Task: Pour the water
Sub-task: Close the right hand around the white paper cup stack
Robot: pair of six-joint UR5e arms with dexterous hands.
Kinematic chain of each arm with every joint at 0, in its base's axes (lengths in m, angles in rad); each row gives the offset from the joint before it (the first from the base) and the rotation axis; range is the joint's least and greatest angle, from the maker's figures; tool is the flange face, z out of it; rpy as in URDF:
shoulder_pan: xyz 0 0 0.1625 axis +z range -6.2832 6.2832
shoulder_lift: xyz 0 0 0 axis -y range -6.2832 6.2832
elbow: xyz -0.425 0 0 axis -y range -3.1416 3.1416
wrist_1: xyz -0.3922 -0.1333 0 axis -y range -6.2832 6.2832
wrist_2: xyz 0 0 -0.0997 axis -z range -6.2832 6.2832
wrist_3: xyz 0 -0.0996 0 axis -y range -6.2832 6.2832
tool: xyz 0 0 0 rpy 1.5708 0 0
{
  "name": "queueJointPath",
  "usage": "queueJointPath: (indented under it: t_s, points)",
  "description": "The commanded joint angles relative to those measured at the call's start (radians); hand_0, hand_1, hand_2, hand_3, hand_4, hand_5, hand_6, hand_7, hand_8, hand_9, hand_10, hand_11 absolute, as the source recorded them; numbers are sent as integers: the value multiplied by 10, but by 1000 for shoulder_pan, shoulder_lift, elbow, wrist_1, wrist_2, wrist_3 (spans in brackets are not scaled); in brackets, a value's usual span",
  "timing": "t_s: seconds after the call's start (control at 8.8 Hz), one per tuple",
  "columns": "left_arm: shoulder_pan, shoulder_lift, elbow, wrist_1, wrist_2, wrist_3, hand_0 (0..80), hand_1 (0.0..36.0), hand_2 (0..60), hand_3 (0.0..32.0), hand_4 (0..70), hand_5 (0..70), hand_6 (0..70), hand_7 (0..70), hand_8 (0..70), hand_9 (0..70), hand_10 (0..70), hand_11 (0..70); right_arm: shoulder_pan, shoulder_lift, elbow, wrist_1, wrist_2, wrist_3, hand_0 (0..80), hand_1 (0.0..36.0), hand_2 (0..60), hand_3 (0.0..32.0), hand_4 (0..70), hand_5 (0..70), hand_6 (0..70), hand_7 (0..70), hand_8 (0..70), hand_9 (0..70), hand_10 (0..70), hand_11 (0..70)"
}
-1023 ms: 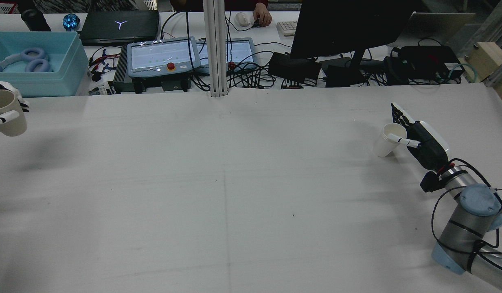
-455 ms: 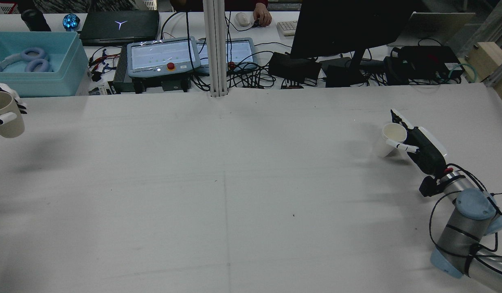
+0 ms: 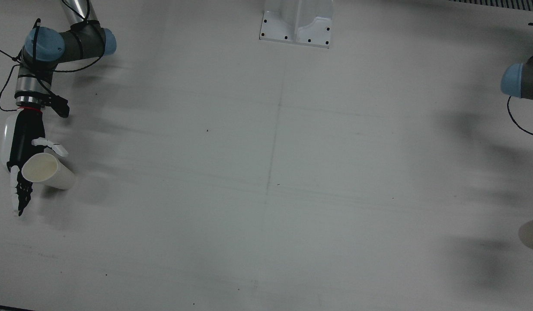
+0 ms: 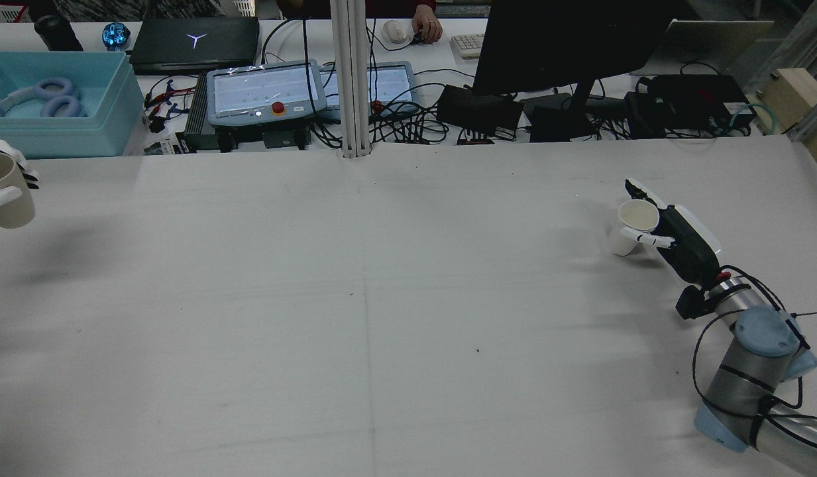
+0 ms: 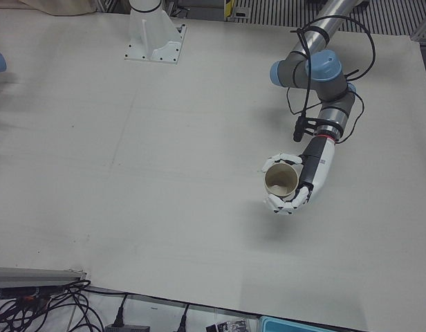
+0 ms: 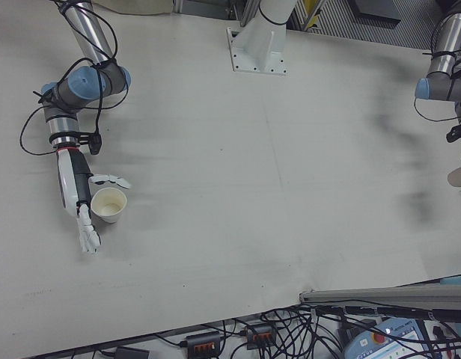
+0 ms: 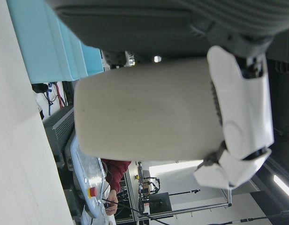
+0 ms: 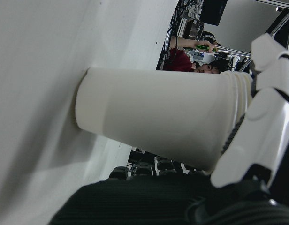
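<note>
Bench: my white cloth-covered bench (image 4: 381,298) carries 1 cup; the other cup hangs above it.
Left hand: my left hand (image 5: 306,183) grasps a beige ceramic-looking cup (image 5: 281,180), my fingers (image 5: 276,160) curled round its wall, mouth up, lifted clear of the bench.
Right hand: my right hand (image 6: 75,191) is only partly curled beside a white paper cup (image 6: 108,204); 1 short digit lies across its rim, my long fingers (image 6: 88,232) stretch past its far side.
White cup: upright, base touching the bench near its right edge, as the right hand view shows.
Light-blue plastic bin (image 4: 57,103): beyond the bench, behind the beige cup.
</note>
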Motion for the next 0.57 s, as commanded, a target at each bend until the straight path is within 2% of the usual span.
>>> queueJointPath:
  t_s: [0.0,0.11,0.23,0.34,0.45]
  points:
    - [1,5,1,-3,0,0,478,269,600,0,200,512,272,504,377,371,254,379,-9,1,-2,-3,0,0,460,151,208,0,61,82,55,49,25,18,4,18]
    - [3,5,1,-3,0,0,479,269,600,0,200,516,273,505,378,373,255,382,-11,3,-2,-3,0,0,460,152,209,0,68,87,63,63,28,19,6,21]
    - [3,5,4,-3,0,0,478,269,600,0,200,508,274,506,379,373,255,382,-11,6,-2,-6,0,0,470,167,235,0,92,126,102,130,51,54,25,50]
    - [3,3,6,-3,0,0,478,269,600,0,201,509,275,506,379,374,256,383,-11,12,0,-13,0,0,479,181,281,0,137,203,181,254,119,164,77,126]
    - [3,3,6,-3,0,0,478,268,600,0,201,509,276,505,380,374,256,383,-12,14,-2,-14,0,-2,479,178,308,0,162,255,249,331,178,257,129,200]
